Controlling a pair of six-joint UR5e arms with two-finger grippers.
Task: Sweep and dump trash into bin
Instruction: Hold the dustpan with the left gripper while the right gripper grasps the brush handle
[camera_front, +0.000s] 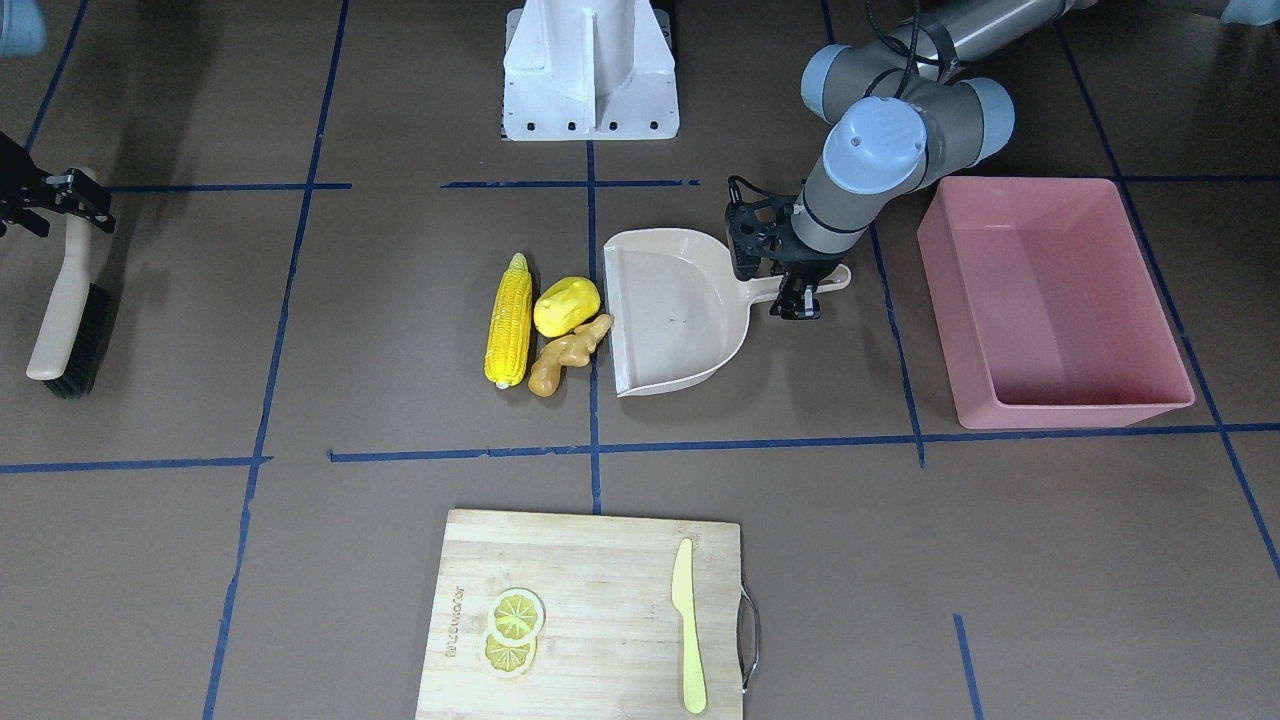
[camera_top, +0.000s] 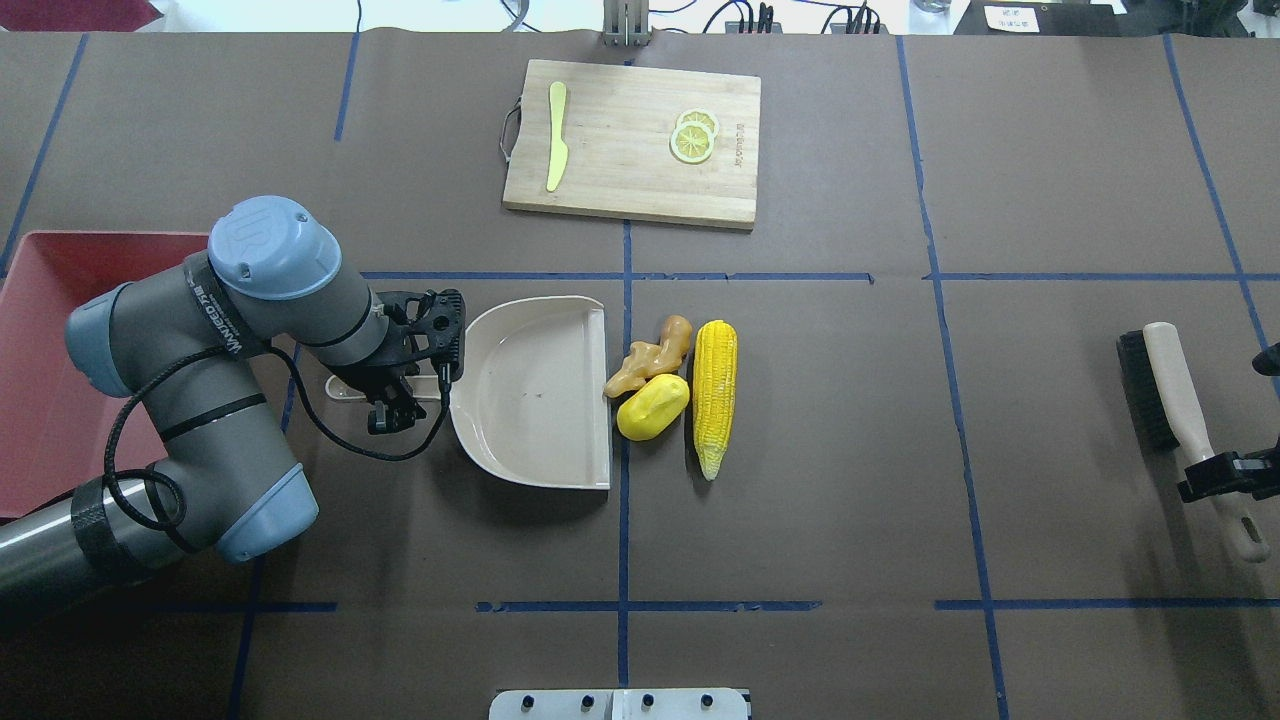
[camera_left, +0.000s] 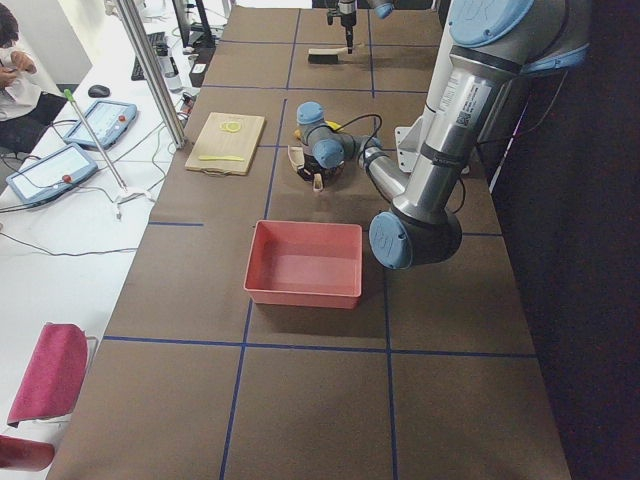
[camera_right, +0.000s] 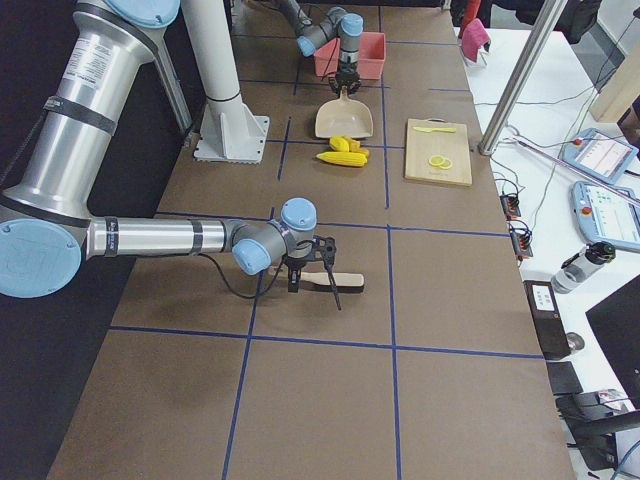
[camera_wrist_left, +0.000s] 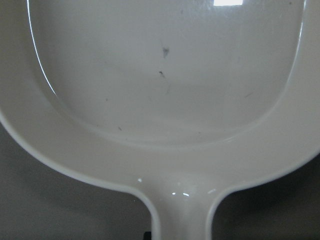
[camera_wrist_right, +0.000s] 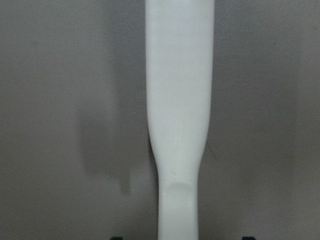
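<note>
The corn cob (camera_front: 509, 320), the rounded yellow lump (camera_front: 566, 306) and the tan ginger root (camera_front: 565, 352) lie together at the table's middle, right at the open mouth of the beige dustpan (camera_front: 675, 310). The ginger touches the pan's lip. My left gripper (camera_front: 800, 290) is shut on the dustpan's handle, and the pan rests flat on the table. The pink bin (camera_front: 940, 290) stands empty just beyond the handle. My right gripper (camera_front: 70, 195) straddles the handle of the brush (camera_front: 65, 310), which lies flat. Its jaws stand apart from the handle in the right wrist view.
A wooden cutting board (camera_front: 590, 620) with a pale knife (camera_front: 686, 625) and lemon slices (camera_front: 513, 630) lies on the side away from the robot. The white robot base (camera_front: 590, 70) stands behind the dustpan. The brush lies far from the trash, across open table.
</note>
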